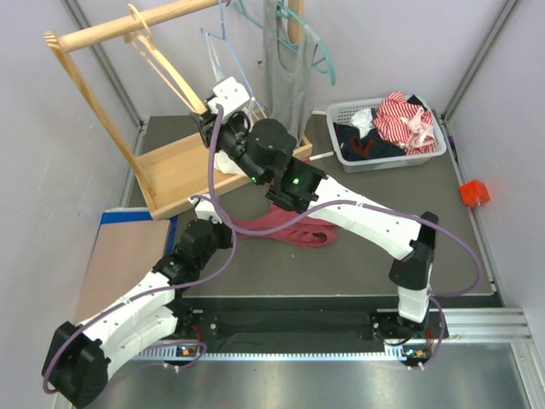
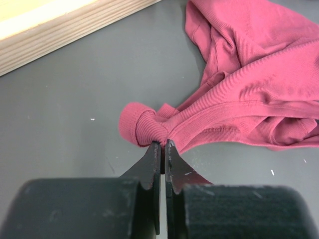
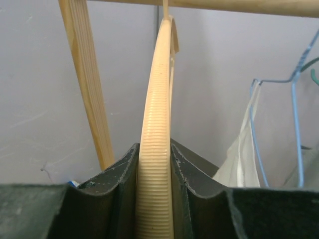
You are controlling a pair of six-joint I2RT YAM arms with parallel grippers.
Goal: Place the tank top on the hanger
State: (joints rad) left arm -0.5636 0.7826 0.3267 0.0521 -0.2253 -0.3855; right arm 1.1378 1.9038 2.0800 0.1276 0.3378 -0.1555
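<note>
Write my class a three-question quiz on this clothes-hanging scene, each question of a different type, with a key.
1. True or false: the right gripper is shut on the hanger.
2. Multiple choice: the left gripper pinches A) a bunched edge of the tank top; B) a blue wire hanger; C) nothing.
3. Fill in: most of the tank top lies on the ____.

Key: 1 true; 2 A; 3 table.
</note>
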